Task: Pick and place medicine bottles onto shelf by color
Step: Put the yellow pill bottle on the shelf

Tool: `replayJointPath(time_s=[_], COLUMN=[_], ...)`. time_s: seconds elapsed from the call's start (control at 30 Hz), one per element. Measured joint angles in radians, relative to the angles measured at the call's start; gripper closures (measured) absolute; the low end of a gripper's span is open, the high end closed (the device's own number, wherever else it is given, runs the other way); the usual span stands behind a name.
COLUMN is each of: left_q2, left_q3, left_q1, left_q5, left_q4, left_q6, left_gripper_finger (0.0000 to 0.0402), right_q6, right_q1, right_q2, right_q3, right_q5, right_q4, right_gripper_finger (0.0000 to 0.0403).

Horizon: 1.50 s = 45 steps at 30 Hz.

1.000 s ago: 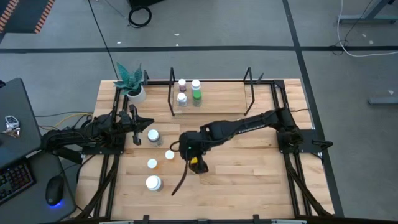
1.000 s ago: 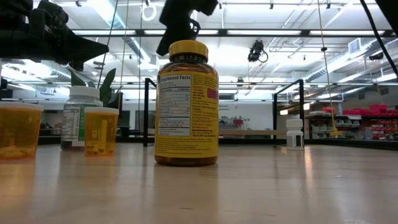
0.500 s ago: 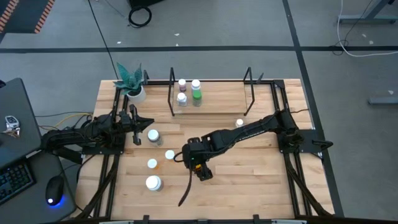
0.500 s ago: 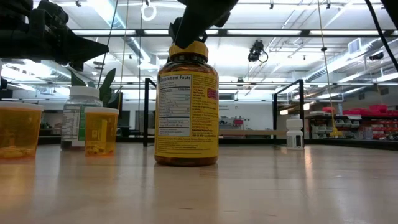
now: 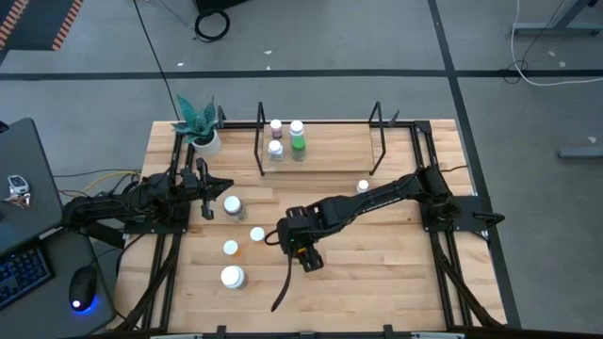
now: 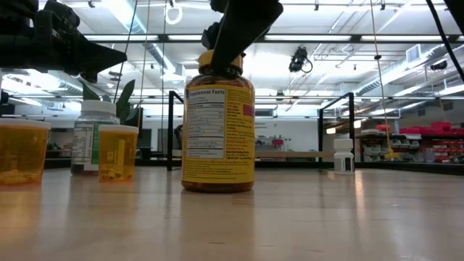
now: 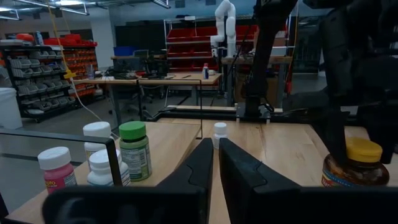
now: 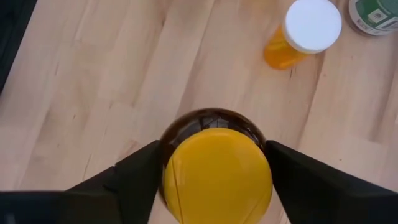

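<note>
A large yellow-capped medicine bottle (image 6: 217, 130) stands upright on its base on the table. My right gripper (image 5: 303, 256) comes down over its cap (image 8: 217, 171) and is shut on it. My left gripper (image 7: 216, 155) rests shut at the table's left (image 5: 217, 185), touching nothing. The shelf (image 5: 330, 155) at the far edge carries a purple bottle, a green one (image 5: 298, 141) and two others. Several white-capped bottles (image 5: 233, 204) stand loose at the near left. My right gripper has one finger (image 8: 137, 174) on each side of the bottle just below the cap, at the dark shoulder (image 8: 166, 140). The fingers come from above, slanting down. The bottle stands upright with its base on the table.
An orange bottle with a white cap (image 8: 305, 31) stands close to the held one, toward the left arm. A small white bottle (image 5: 363, 186) stands in front of the shelf. A potted plant (image 5: 203, 132) sits at the far left corner. Bare wood lies at the near right.
My right gripper has sunk from just above the yellow cap down around it and has shifted slightly toward the near edge. The bottle has turned a little on its base and stays on the table.
</note>
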Motion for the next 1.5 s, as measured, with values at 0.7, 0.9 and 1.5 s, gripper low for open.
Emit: replayJointPath(time_s=[0.7, 0.9, 1.5], left_q2=[0.000, 0.000, 0.000], left_q3=[0.000, 0.000, 0.000], left_q1=[0.000, 0.000, 0.000], left_q5=[0.000, 0.000, 0.000], left_q4=[0.000, 0.000, 0.000], left_q6=[0.000, 0.000, 0.000], left_gripper_finger=[0.0369, 0.0376, 0.0374], right_q6=[0.012, -0.003, -0.082], right_q1=[-0.082, -0.147, -0.426], right_q2=[-0.062, -0.124, -0.264], right_q3=[0.009, 0.009, 0.010], right_q5=[0.008, 0.076, 0.083], right_q4=[-0.105, -0.190, -0.262], right_gripper_finger=[0.0173, 0.0166, 0.0169])
